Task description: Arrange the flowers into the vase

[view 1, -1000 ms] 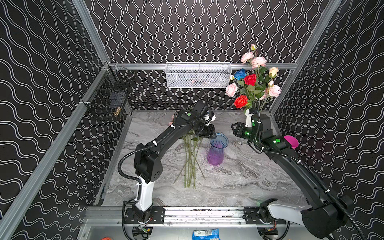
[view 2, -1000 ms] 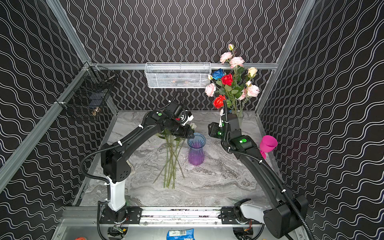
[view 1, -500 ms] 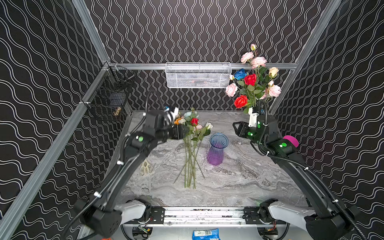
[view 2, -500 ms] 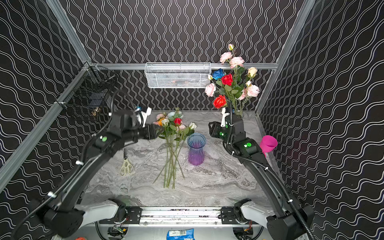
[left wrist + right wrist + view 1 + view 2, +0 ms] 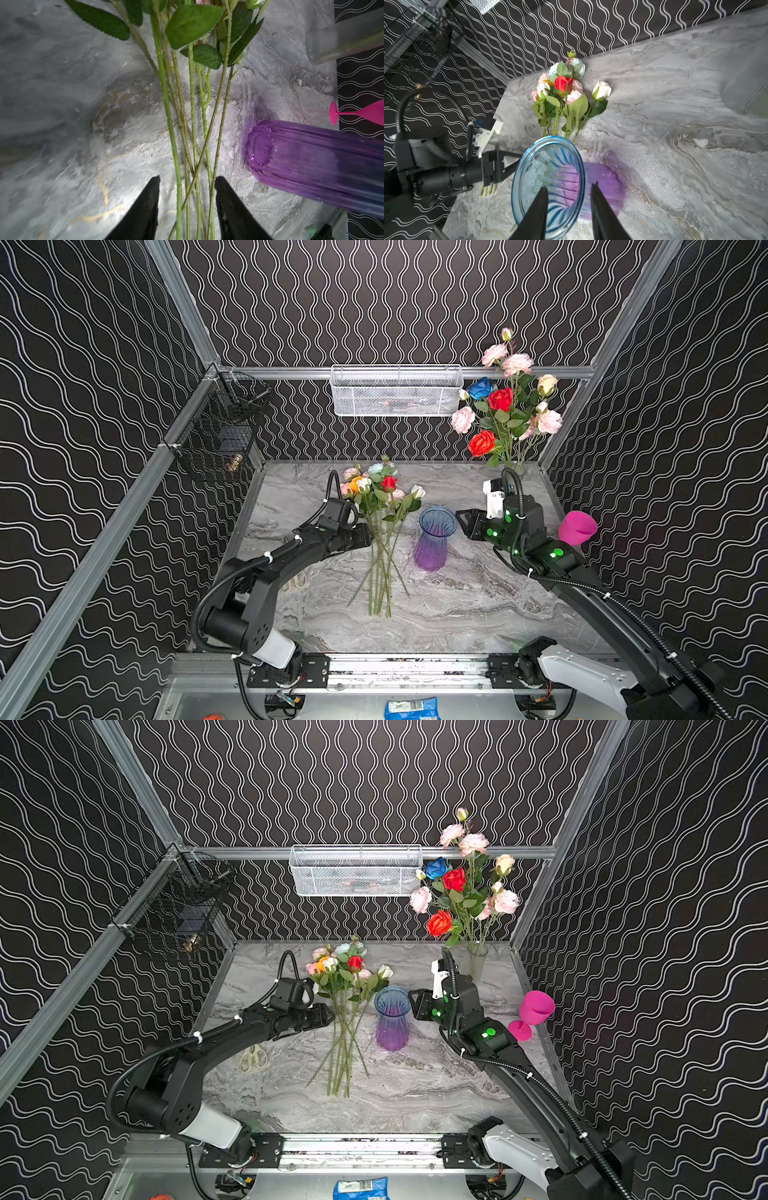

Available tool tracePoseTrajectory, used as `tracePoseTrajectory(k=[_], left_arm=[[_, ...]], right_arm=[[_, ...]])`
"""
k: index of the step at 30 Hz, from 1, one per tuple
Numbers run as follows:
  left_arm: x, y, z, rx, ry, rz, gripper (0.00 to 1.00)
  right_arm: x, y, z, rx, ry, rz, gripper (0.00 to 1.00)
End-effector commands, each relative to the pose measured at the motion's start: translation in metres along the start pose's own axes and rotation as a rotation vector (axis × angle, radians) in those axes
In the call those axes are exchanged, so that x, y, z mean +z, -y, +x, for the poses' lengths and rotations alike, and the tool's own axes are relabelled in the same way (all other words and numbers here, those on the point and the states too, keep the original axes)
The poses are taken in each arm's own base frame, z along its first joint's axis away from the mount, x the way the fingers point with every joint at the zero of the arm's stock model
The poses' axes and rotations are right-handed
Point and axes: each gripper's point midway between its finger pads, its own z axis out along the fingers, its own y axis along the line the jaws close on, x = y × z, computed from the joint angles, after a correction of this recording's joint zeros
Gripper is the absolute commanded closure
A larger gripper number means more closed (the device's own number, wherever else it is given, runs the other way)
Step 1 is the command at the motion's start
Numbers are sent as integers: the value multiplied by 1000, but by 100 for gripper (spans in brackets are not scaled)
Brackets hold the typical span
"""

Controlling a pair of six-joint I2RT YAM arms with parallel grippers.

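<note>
The left gripper (image 5: 187, 180) has swung back to straddle the stems of the flowers (image 5: 380, 506), lying at nine o'clock of the vase (image 5: 433, 541), while the right gripper (image 5: 569, 185) brackets its rim from three o'clock, both half-open and empty, so a pick-up looks near.

A white mesh basket (image 5: 395, 391) hangs on the back rail and a black wire basket (image 5: 220, 435) on the left wall. Pale scissors (image 5: 253, 1057) lie on the marble tabletop (image 5: 457, 614) at left; a pink goblet (image 5: 535, 1009) stands near the right wall.
</note>
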Motion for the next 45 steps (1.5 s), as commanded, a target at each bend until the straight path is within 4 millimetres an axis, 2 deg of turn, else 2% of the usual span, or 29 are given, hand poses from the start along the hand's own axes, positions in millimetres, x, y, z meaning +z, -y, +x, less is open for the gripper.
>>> tracePoseTrajectory(k=[1,5,8,13,17,22,23,26,29,33,40,45], left_arm=[[5,23,-30,15,86,89,58],[16,28,-36,0,85,83,67],[29,23,-29,4,56,30,68],[36,2,-19,0,50,-77,67],[29,-1,-14,23,70,-95,62],[42,-5,3,31,21,-68,62],[45,-5,6,27,9,-55,63],[49,-6,11,21,-13,-52,78],[36,-3,7,22,15,-52,91],[2,13,-6,30,87,-25,100],[-50,25,-15,95,163,-89,100],[-75,20,-17,150,198,-186,100]], right_arm=[[3,0,0,-9,3,3,65],[6,2,-2,-15,7,11,65],[7,1,-2,-21,8,10,65],[7,4,1,-24,5,19,65],[6,8,3,-27,5,32,65],[7,9,4,-25,5,35,65],[6,9,4,-24,5,35,65],[4,8,1,-26,12,36,65],[0,8,-2,-28,21,40,65],[-4,7,-4,-29,35,37,65],[-6,4,-8,-26,53,29,65],[-8,-1,-16,-31,68,16,65]])
